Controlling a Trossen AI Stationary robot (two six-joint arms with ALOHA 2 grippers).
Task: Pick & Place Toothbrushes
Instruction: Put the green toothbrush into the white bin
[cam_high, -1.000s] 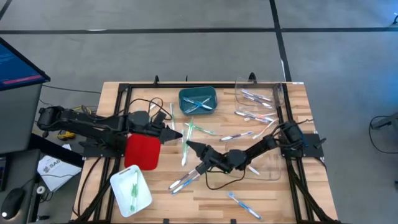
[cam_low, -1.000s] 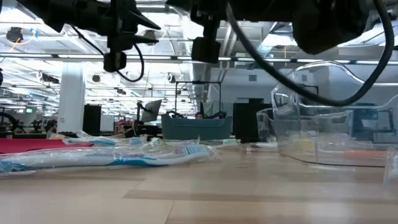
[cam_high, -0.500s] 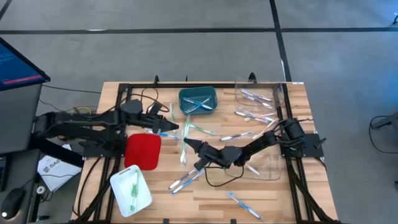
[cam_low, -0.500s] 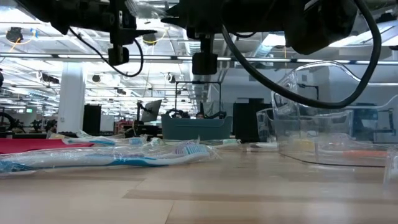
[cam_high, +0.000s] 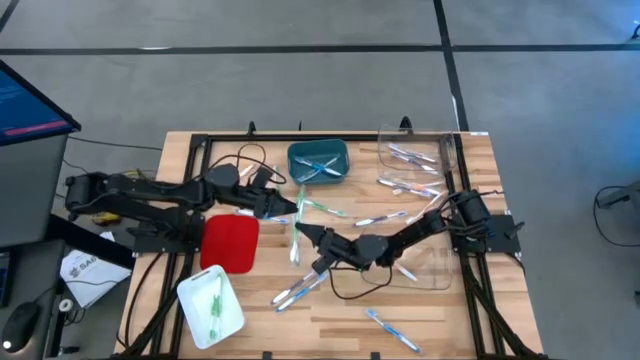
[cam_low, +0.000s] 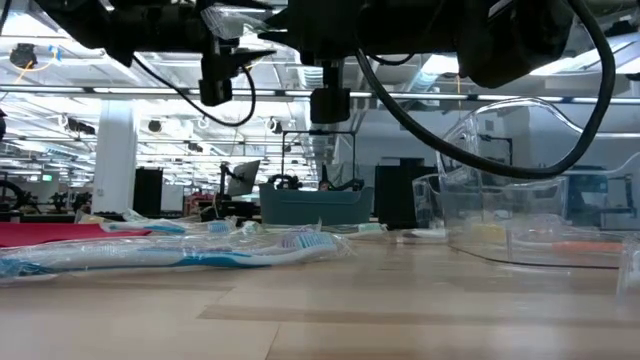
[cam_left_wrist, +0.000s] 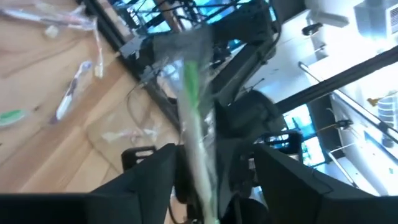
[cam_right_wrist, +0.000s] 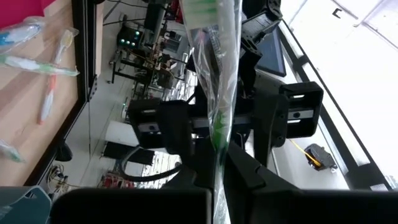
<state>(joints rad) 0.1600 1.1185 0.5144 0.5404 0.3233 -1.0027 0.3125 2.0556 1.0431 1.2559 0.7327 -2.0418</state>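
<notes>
Over the middle of the wooden slatted surface (cam_high: 440, 310), the right gripper (cam_high: 302, 233) has its jaws clenched on a light green toothbrush in a clear plastic wrapper (cam_right_wrist: 214, 74), holding it up off the boards. The left gripper (cam_high: 292, 207) sits just beside it, jaws released wide on either side of the same wrapped brush (cam_left_wrist: 196, 124). Other wrapped toothbrushes (cam_high: 385, 216) lie scattered near a teal tray (cam_high: 318, 163), a red square tray (cam_high: 229, 242) and a white tray (cam_high: 210, 306)

A wooden table (cam_high: 440, 310) carries scattered toothbrushes (cam_high: 385, 327), a red tray (cam_high: 229, 243) and a teal bin (cam_high: 318, 163).
</notes>
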